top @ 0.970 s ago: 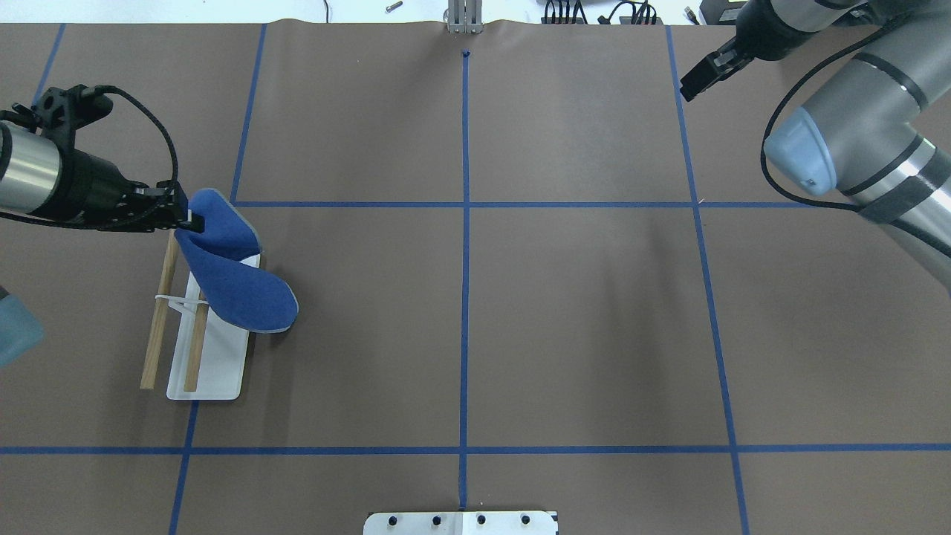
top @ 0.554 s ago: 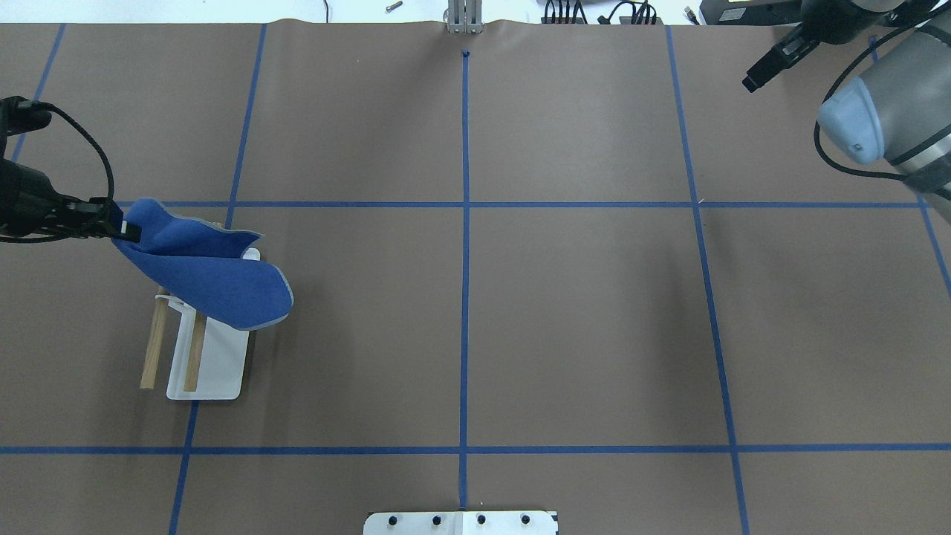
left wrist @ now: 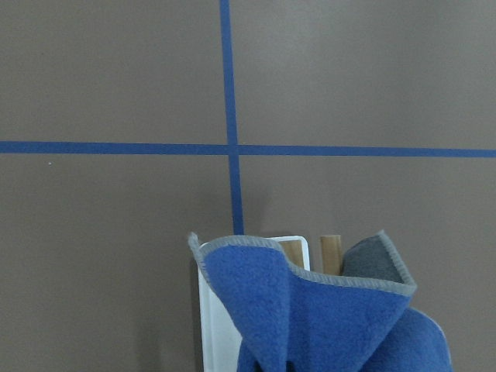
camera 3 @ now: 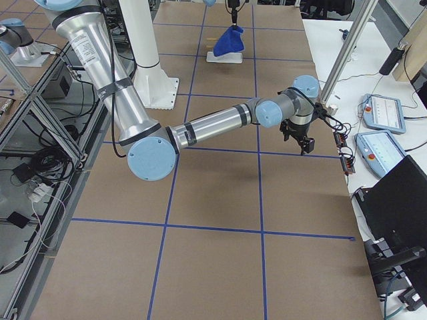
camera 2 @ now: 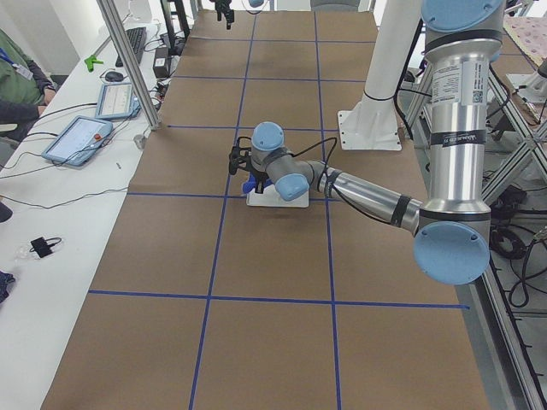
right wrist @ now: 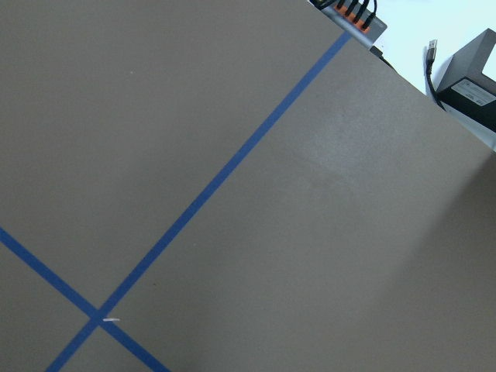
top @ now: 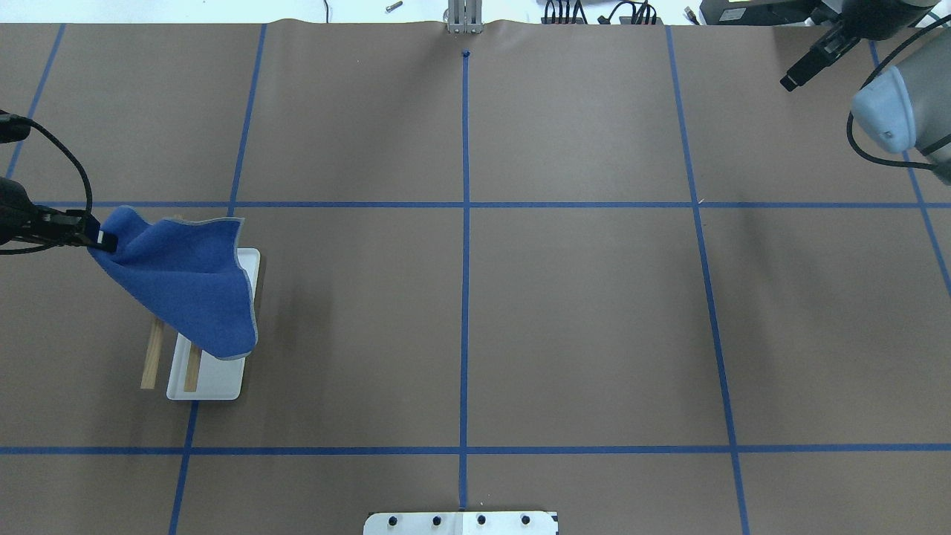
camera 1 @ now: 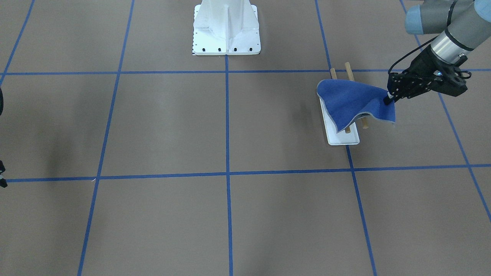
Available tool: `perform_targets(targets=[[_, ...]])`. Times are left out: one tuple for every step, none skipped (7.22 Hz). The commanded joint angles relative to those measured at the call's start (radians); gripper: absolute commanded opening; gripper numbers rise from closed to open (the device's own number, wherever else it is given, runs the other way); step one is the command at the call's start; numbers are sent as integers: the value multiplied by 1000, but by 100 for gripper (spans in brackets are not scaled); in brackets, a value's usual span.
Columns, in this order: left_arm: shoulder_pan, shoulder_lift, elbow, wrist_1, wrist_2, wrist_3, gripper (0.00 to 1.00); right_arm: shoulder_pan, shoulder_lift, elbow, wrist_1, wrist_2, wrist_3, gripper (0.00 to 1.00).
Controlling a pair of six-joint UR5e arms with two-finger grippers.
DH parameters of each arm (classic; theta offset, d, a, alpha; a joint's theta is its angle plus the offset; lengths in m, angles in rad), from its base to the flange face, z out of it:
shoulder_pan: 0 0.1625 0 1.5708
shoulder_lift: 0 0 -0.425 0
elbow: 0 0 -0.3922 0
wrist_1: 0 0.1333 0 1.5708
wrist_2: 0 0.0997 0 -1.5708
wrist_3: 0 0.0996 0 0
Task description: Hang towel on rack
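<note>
The blue towel [top: 186,282] is draped over the far part of the rack and hides most of it. It also shows in the front view [camera 1: 353,105] and fills the bottom of the left wrist view [left wrist: 310,318]. The rack's white base [top: 212,379] and the near ends of its two wooden dowels [top: 152,364] stick out below the towel. My left gripper [top: 100,236] is shut on a towel corner, just left of the rack and held above the table. My right gripper [top: 789,82] hangs far off at the back right; it is open.
The white bolted pedestal [camera 1: 226,27] stands at the robot's side of the table, its edge also showing in the overhead view [top: 461,522]. Cables and plugs [top: 594,13] lie past the far edge. Tablets [camera 3: 380,110] sit on the side bench.
My left gripper has moved left with the towel corner, pulling the towel across the dowels so it now spreads wider over the rack. My right arm has drawn back toward the far right.
</note>
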Motion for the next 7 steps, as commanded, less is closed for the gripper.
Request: perform_targets(targets=[[-27, 1, 67, -41, 3, 73, 98, 79, -46, -48, -2, 50, -60, 100], [-67, 18, 92, -38, 3, 156, 98, 99, -92, -48, 6, 48, -63, 100], [-119, 22, 115, -29, 1, 228, 98, 112, -137, -48, 9, 36, -66, 100], [-162, 33, 153, -25, 0, 335, 98, 129, -184, -46, 12, 36, -68, 100], [-215, 33, 187, 29, 1, 453, 98, 137, -233, -48, 12, 29, -68, 100], [-293, 32, 188, 166, 6, 638, 98, 137, -279, -48, 10, -13, -68, 100], [-375, 29, 188, 309, 42, 828, 98, 146, -299, -48, 1, -18, -66, 100]])
